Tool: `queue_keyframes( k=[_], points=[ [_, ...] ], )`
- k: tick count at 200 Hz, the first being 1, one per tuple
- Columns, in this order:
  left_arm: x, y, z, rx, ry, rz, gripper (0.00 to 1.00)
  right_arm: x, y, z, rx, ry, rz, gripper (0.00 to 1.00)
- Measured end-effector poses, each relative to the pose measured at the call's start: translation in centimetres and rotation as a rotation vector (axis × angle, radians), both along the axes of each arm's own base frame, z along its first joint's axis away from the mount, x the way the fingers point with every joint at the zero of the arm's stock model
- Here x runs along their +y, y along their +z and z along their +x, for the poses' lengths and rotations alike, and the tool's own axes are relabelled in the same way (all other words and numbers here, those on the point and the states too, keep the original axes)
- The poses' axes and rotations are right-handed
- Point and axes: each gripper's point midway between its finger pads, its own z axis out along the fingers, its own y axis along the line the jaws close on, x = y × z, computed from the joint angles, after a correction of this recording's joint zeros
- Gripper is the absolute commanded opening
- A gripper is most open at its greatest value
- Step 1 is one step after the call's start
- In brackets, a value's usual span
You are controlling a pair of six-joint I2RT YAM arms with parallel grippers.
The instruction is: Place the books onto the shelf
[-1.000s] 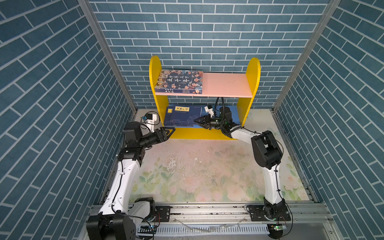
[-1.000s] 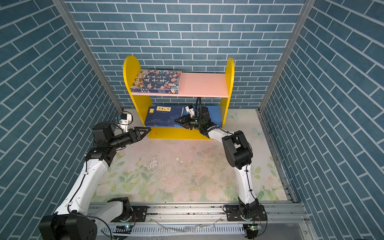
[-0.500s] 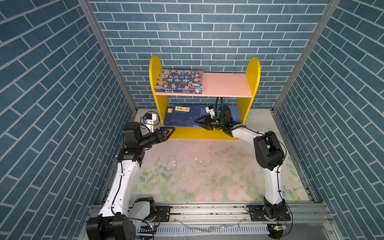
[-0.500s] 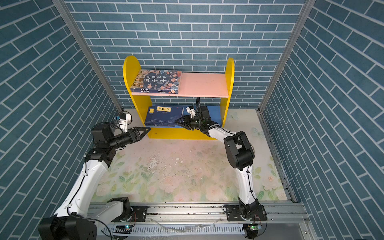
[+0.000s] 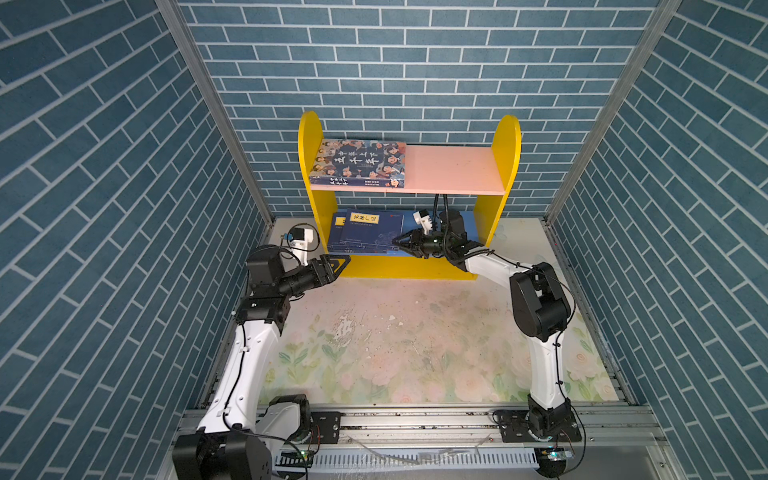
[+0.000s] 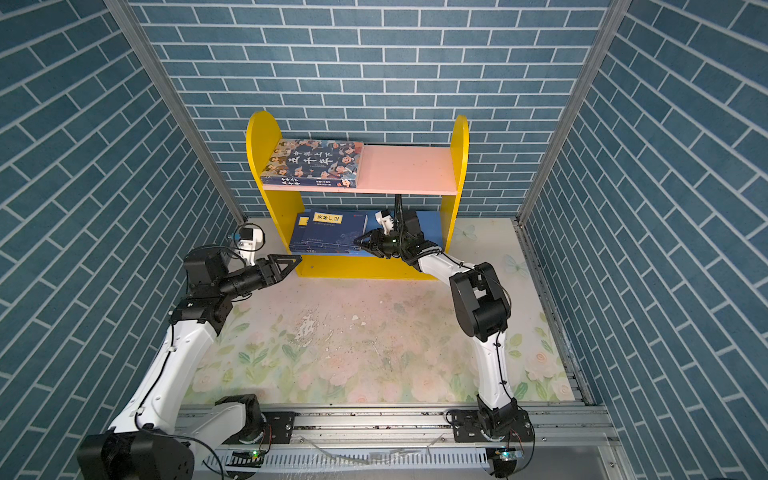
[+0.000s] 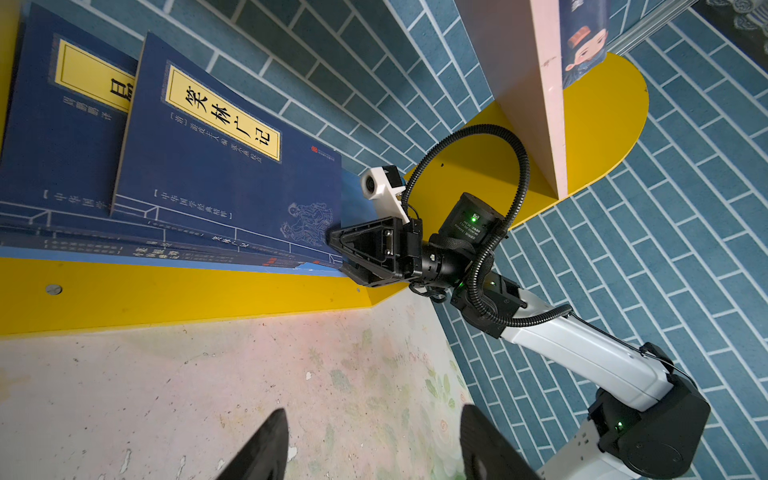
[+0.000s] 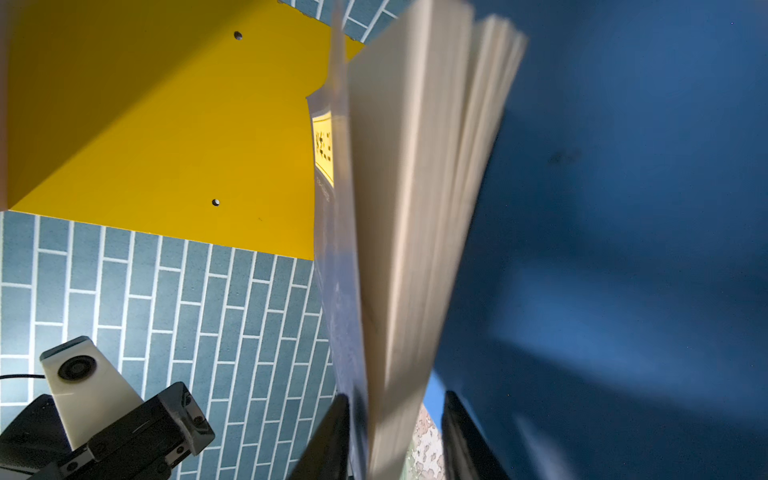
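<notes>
On the shelf [image 5: 505,166], the cartoon-face book [image 5: 359,162] lies flat at the left end of the pink upper board [image 5: 453,170]. The navy books [image 5: 365,235] form a loose stack on the blue lower board [image 6: 430,222], toward the left side panel, with the top one skewed. The right arm [image 5: 494,264] reaches in under the upper board. The right jaws stand part-open astride the stack's right front corner, page edges between them and a gap beside one. The left arm [image 5: 249,361] hangs over the bench [image 5: 415,332] just before the shelf's left front corner, and the left jaws are apart and empty.
</notes>
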Motion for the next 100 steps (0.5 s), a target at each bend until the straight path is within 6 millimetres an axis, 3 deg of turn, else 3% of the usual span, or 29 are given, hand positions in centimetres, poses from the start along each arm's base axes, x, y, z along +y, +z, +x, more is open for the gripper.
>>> queue_keyframes(
  k=[34,100],
  points=[
    [0.0,0.0,0.0,0.000,0.000,-0.001,0.67,0.2,1.7,0.5,-0.036,0.002,0.018,0.10],
    [0.0,0.0,0.0,0.000,0.000,-0.001,0.68,0.3,1.6,0.5,-0.015,0.004,0.009,0.00]
  ],
)
